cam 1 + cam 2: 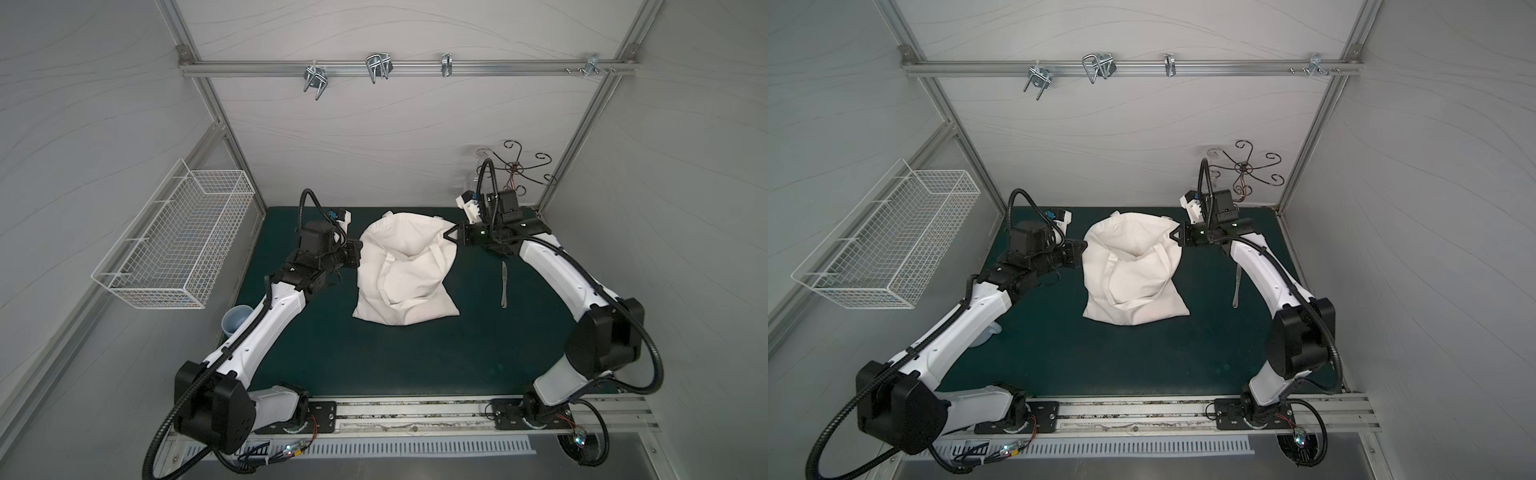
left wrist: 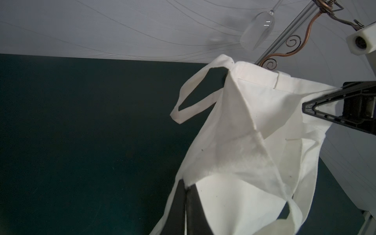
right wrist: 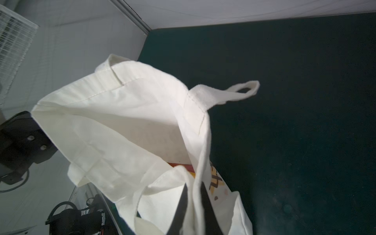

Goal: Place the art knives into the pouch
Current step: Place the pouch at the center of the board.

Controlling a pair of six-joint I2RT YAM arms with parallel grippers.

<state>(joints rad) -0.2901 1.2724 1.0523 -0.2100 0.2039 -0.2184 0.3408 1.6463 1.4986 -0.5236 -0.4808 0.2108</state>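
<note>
A: Which step is this?

B: Holding the bag open, I'd say. The pouch (image 1: pixel 409 282) sits mid-table with its mouth pulled apart. The left hand (image 1: pixel 358 254) is pinched on the rim at one side, and the right hand (image 1: pixel 450 235) on the rim opposite. In both wrist views the fingers are nearly together with white cloth between them.

A: And the art knife?

B: Not in yet. The art knife (image 1: pixel 504 286) lies flat on the green table (image 1: pixel 332 357), outside the pouch and apart from the cloth, just beside the right forearm. Nothing grips it.

A: So which hand fetches it?

B: Probably the right hand, being nearer. That means letting go of its side of the rim, and the mouth may well sag once it does. The left hand would then have to hold its edge high enough alone to leave a gap.

A: Tricky pickup?

B: I think so. The knife is thin and low against the table, so the fingers would need to come down across the handle and close narrow. I can't tell which end carries the blade. One strap handle (image 3: pixel 209 94) juts loose past the rim and could snag the knife on its way in.
</note>
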